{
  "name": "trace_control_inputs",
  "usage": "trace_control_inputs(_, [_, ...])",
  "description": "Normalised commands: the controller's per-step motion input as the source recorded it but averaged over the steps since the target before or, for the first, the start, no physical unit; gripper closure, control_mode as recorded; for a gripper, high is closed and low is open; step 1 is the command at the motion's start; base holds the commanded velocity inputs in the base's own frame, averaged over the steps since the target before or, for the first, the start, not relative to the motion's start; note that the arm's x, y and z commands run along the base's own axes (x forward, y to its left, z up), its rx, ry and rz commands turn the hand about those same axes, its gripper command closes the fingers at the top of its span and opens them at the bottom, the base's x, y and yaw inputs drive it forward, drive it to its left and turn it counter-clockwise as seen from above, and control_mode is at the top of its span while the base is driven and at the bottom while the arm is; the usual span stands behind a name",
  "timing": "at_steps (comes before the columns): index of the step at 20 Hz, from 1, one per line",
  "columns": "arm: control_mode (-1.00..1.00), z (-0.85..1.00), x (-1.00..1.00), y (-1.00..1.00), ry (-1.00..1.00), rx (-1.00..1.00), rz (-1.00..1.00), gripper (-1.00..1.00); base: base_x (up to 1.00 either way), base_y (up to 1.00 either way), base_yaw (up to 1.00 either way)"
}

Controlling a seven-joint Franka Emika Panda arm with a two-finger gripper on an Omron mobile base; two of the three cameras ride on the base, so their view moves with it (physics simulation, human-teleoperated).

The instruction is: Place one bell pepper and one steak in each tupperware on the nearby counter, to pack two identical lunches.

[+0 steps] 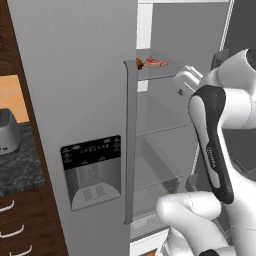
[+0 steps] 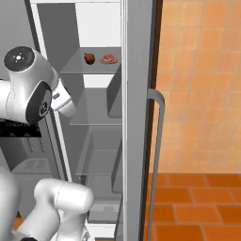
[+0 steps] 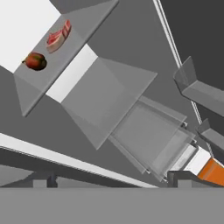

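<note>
Fingers spread, empty; fridge shelf holds bell pepper, steak.

**Fridge shelf: contents as found**

We record one glass shelf high in the open fridge. A bell pepper and a steak lie directly on it, near each other but apart. We see the pepper dark red, the steak pink with a white edge.

Flat, even rendered light, no glare and only faint shadows; all 3 views slightly soft and low-resolution.
</note>
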Motion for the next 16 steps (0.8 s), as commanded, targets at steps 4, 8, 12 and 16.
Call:
trace_control_inputs(4, [-1.00,0.27,0.36,-0.24,0.03,0.00,0.00,-1.00,0.00,0.00,0.00])
trace_control_inputs(8, [-1.00,0.05,0.41,-0.16,0.08,0.00,0.00,-1.00,0.00,0.00,0.00])
trace_control_inputs(12, [-1.00,0.14,0.38,-0.01,0.00,-0.01,0.04,-1.00,0.00,0.00,0.00])
trace_control_inputs(16, [-1.00,0.03,0.54,-0.09,0.00,-0.06,0.06,-1.00,0.00,0.00,0.00])
